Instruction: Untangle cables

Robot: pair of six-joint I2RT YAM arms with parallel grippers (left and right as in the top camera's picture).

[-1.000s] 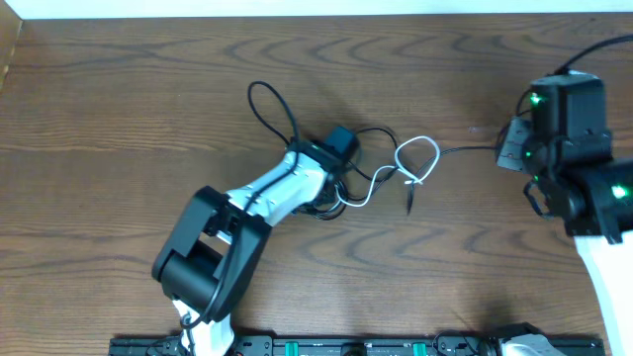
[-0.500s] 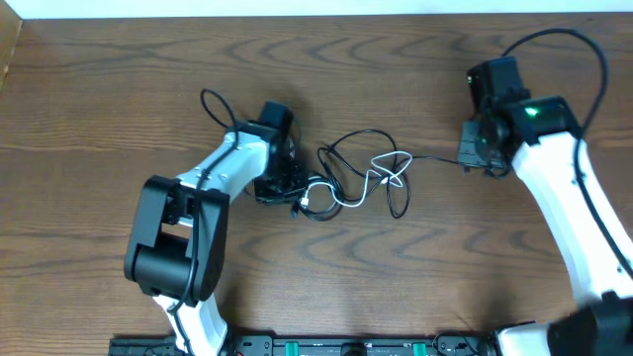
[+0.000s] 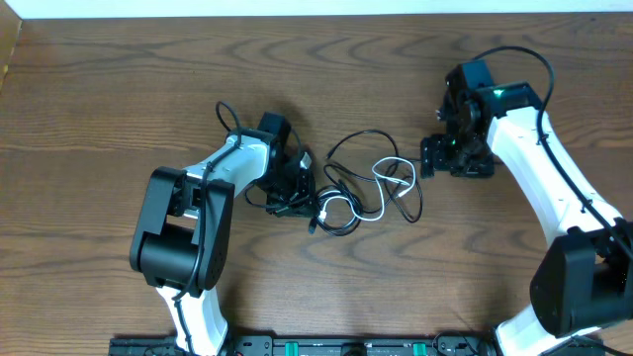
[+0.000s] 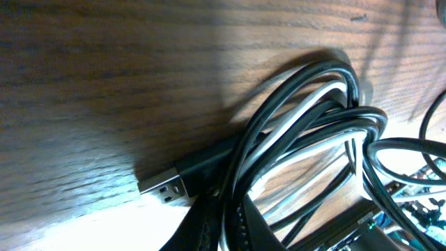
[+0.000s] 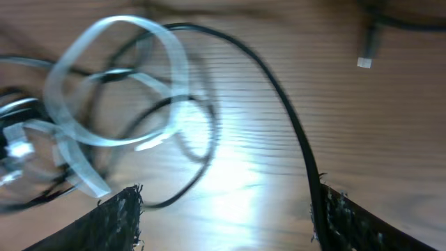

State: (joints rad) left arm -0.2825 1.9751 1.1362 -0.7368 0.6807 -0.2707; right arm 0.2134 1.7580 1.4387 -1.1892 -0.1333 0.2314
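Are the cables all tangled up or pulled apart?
Tangled. The black cables and the white cable cross and loop through each other in one clump.

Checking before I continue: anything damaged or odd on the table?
Nothing looks damaged. The cables lie in one knot mid-table, the white cable looped among black ones. The left gripper is shut on its left side; the right gripper hangs open beside it.

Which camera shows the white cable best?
The overhead view. It shows the whole white cable, sharp, looping among the black cables. The left wrist view shows only a few white strands packed between black ones. The right wrist view shows one white loop, blurred.
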